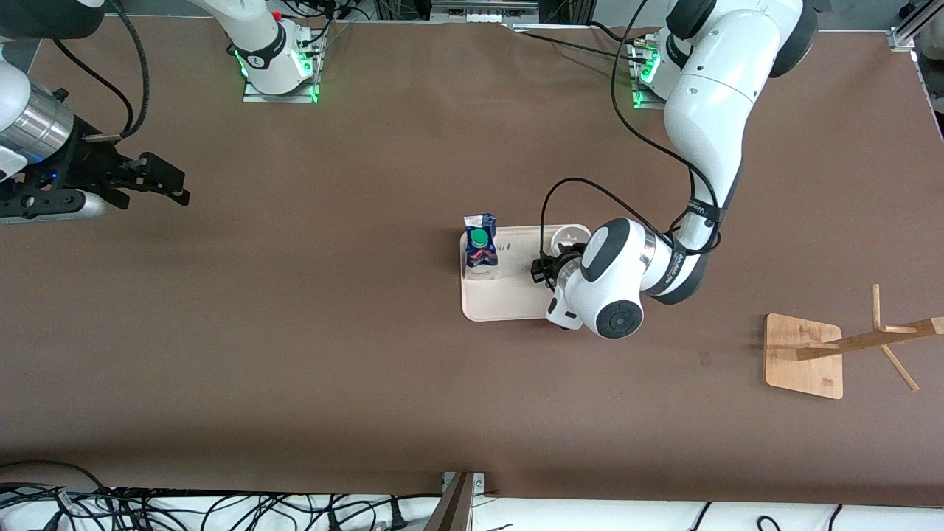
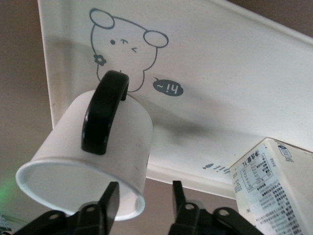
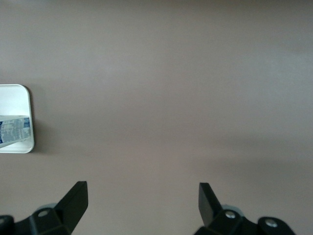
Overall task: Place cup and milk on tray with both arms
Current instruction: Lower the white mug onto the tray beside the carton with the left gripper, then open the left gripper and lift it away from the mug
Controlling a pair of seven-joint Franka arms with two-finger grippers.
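Note:
The cream tray [image 1: 509,299] lies mid-table. The milk [image 1: 481,247] stands on its end toward the right arm. The white cup [image 1: 569,237] stands upright on the tray's corner toward the left arm. In the left wrist view the cup [image 2: 98,147] shows its black handle, with the tray's bunny drawing [image 2: 234,73] and the milk [image 2: 274,188] beside it. My left gripper [image 1: 544,270] is open at the cup; its fingers [image 2: 110,200] straddle the rim without pinching it. My right gripper [image 1: 173,184] is open and empty over bare table at the right arm's end. The right wrist view shows a tray corner [image 3: 19,98].
A wooden rack with a flat base [image 1: 804,355] stands toward the left arm's end, nearer the front camera than the tray. Cables run along the table's front edge [image 1: 221,509]. The arm bases [image 1: 280,66] stand at the table's back edge.

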